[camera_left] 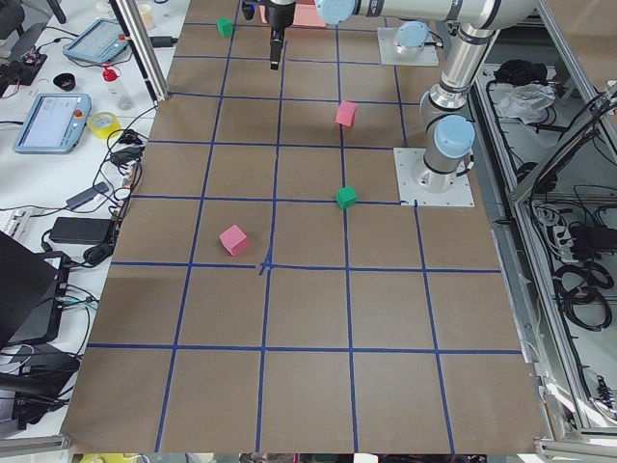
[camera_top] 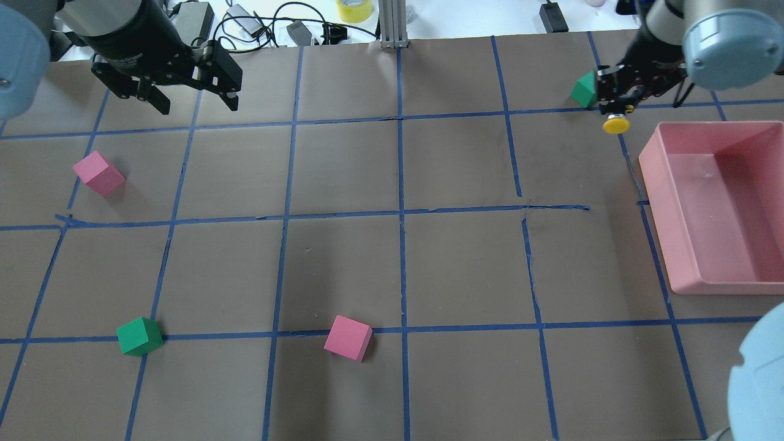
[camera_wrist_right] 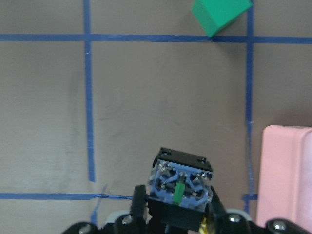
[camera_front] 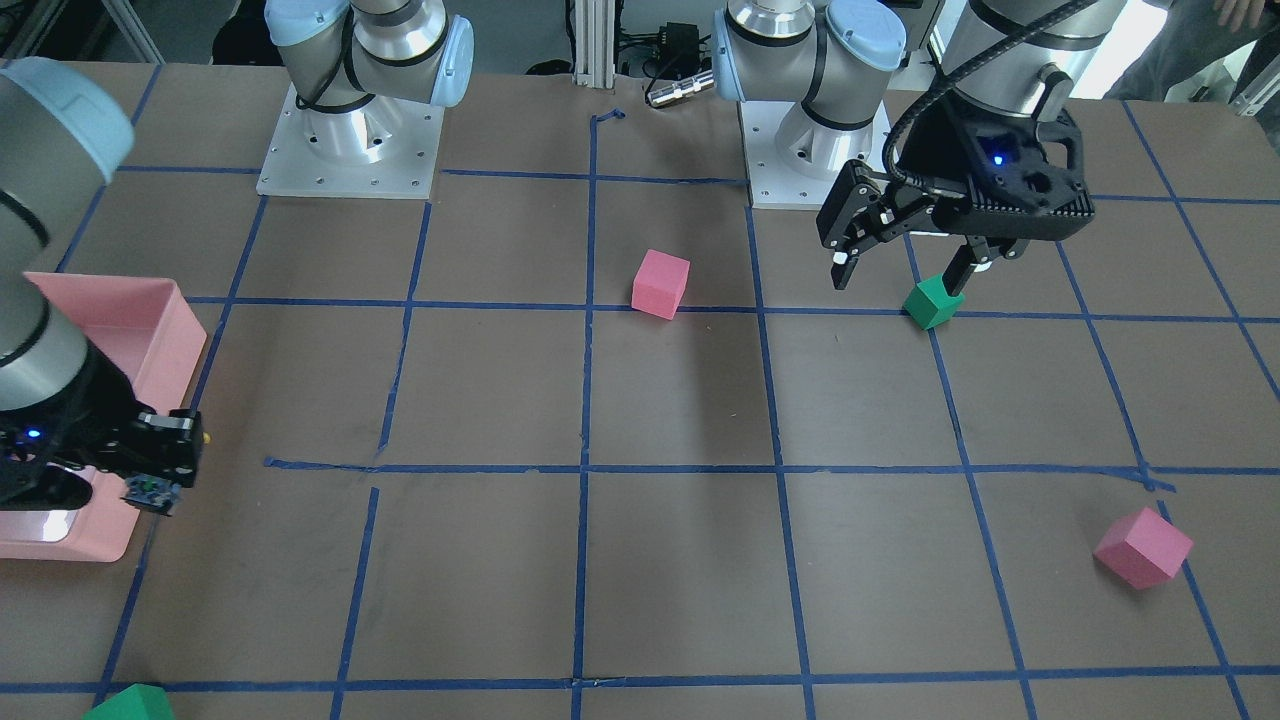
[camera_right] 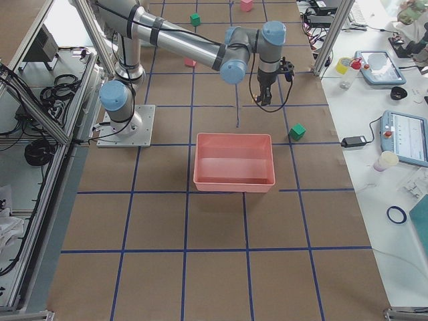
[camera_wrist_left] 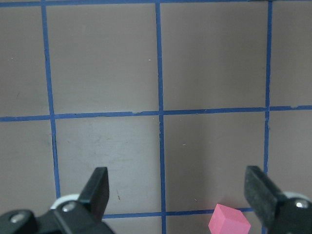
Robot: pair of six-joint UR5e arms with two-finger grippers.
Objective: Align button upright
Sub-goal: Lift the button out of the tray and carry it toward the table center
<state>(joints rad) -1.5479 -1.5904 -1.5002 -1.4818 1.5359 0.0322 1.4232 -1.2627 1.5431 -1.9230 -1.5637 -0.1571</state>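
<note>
And the button (camera_top: 615, 125) is being gripped by the right gripper (camera_top: 616, 108), with the fingers (camera_wrist_right: 139, 204) being pressed in on its black body from both sides. It is being held up off the desk (camera_top: 343, 184), tilted and not upright. The yellow cap is being pointed back toward the robot in the overhead view. The terminal block at the base is being shown face-on to the right wrist camera.

The button is being held outside the bin (camera_top: 655, 214), just beyond the bin's far inner corner. The bin is being shown flat on the desk at the robot's right, with four low walls and a bare pink floor. A green cube (camera_top: 584, 90) is being seen on the desk just past the right gripper.

On the other side, the left gripper (camera_top: 197, 101) is being held high, its fingers (camera_wrist_left: 100, 189) spread wide apart over the desk. Below it, one pink cube (camera_top: 98, 173) is being seen near the left edge. Another pink cube (camera_top: 348, 338) is being seen nearer the robot around mid-desk, and a second green cube (camera_top: 139, 336) to that one's left.
</note>
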